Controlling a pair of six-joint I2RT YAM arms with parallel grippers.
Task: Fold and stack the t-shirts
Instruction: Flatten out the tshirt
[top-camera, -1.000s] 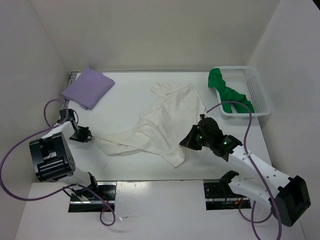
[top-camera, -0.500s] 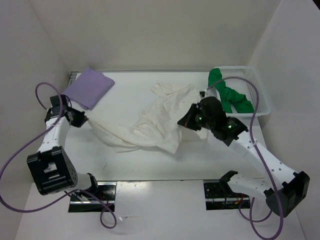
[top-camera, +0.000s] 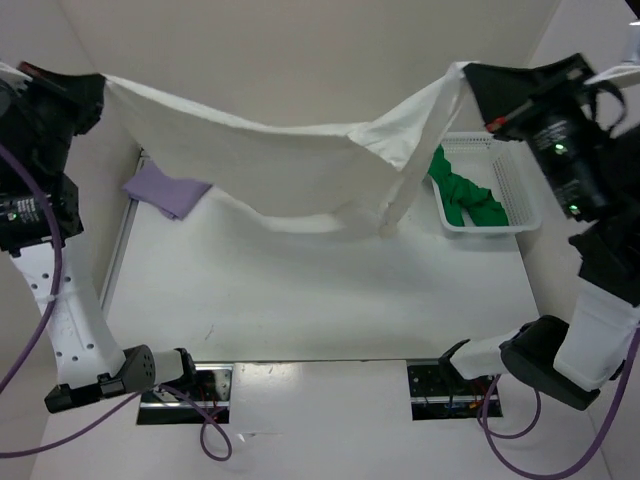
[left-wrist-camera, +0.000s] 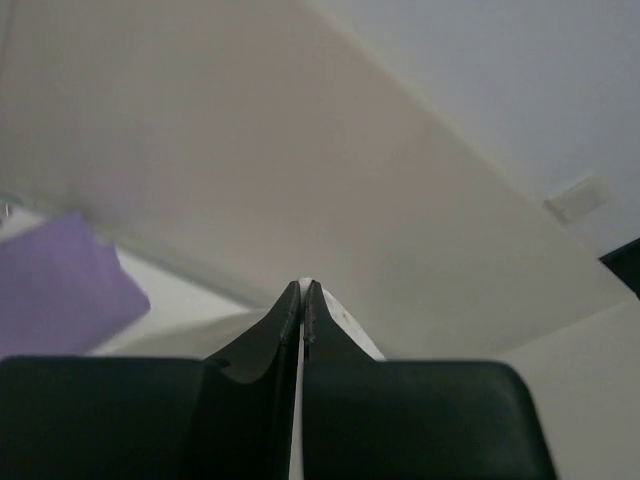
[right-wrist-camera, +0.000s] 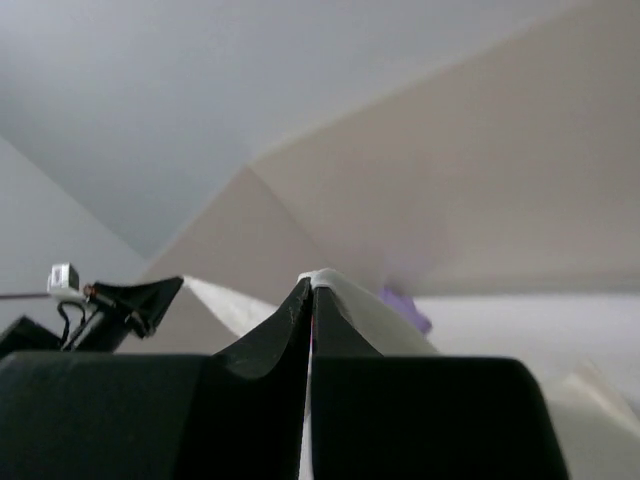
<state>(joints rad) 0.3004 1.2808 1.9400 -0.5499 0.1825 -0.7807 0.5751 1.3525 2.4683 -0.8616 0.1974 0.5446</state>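
Observation:
The white t-shirt (top-camera: 270, 160) hangs stretched in the air between both arms, sagging in the middle above the table. My left gripper (top-camera: 100, 85) is shut on its left end, high at the upper left; white cloth (left-wrist-camera: 345, 322) shows at its closed fingertips. My right gripper (top-camera: 468, 75) is shut on the shirt's right end, high at the upper right, with white cloth (right-wrist-camera: 365, 310) draped over its tips. A strip of the shirt dangles down near the basket. The folded lavender t-shirt (top-camera: 160, 187) lies on the table at the back left, partly hidden by the white shirt. The green t-shirt (top-camera: 462, 192) lies crumpled in the basket.
A white mesh basket (top-camera: 512, 180) stands at the table's back right corner. White walls close in the table (top-camera: 320, 290) on the left, back and right. Purple cables loop by both arm bases at the near edge.
Both arms have risen sharply and spread apart, lifting the white t-shirt off the table and stretching it out in the air. The lavender and green shirts have not moved.

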